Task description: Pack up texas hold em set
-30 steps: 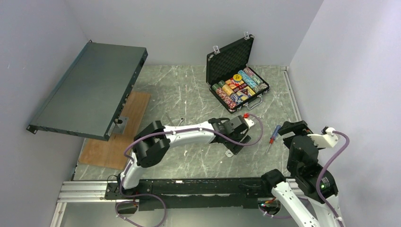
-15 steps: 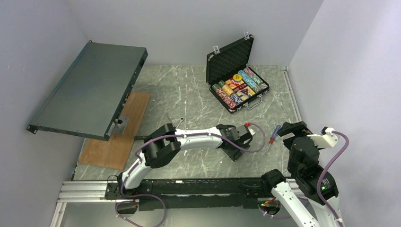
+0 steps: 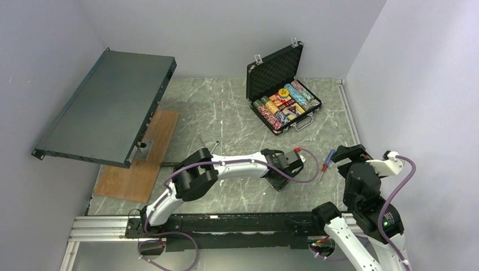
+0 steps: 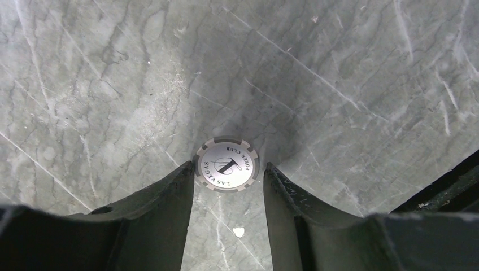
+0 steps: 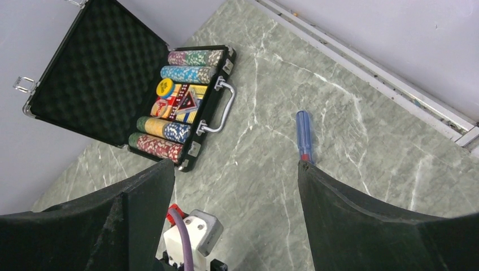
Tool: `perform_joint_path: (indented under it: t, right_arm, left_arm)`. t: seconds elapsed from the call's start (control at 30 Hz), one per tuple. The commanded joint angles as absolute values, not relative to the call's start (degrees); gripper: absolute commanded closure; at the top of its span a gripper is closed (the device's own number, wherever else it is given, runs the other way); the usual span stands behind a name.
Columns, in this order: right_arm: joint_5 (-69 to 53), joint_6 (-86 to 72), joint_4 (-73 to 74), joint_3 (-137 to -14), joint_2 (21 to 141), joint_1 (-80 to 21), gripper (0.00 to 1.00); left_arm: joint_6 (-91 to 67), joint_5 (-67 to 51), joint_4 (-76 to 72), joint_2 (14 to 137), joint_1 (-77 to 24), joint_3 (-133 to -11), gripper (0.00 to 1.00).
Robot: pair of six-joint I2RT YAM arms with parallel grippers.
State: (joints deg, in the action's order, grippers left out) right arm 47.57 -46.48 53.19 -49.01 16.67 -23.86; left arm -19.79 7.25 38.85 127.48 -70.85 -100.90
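Grey-green marbled desk. Directly on it, top cam: open black briefcase upper right of centre; wooden board at left edge; blue/red-handled screwdriver right of centre, well apart from the case. My left wrist cam: one white-faced chip flat on the marble, lower centre, w/ a small white fleck below it.

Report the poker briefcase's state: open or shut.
Open. On the briefcase the lid stands raised behind the base, foam lining exposed; chip rows and cards lie uncovered, in top and right wrist views.
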Motion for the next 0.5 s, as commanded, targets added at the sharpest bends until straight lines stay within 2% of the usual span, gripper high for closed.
perform_joint_path:
  t: [0.0,0.27,0.47]
  right_arm:
    - [47.53,-45.4,51.32,-48.78,17.79,-23.98,0.19]
    - [47.67,-45.67,51.5,-48.96,17.46,-23.99,0.19]
    - [48.37,-46.19,52.15,-49.22,18.1,-23.99,0.19]
  left_arm:
    - [-19.46,9.22,40.31,128.98,-71.0,-102.05,0.49]
    - [-15.75,13.54,38.82,125.84,-71.02,-100.0,0.62]
    - [-12.78,16.72,38.0,117.93,-70.85,-97.69,0.63]
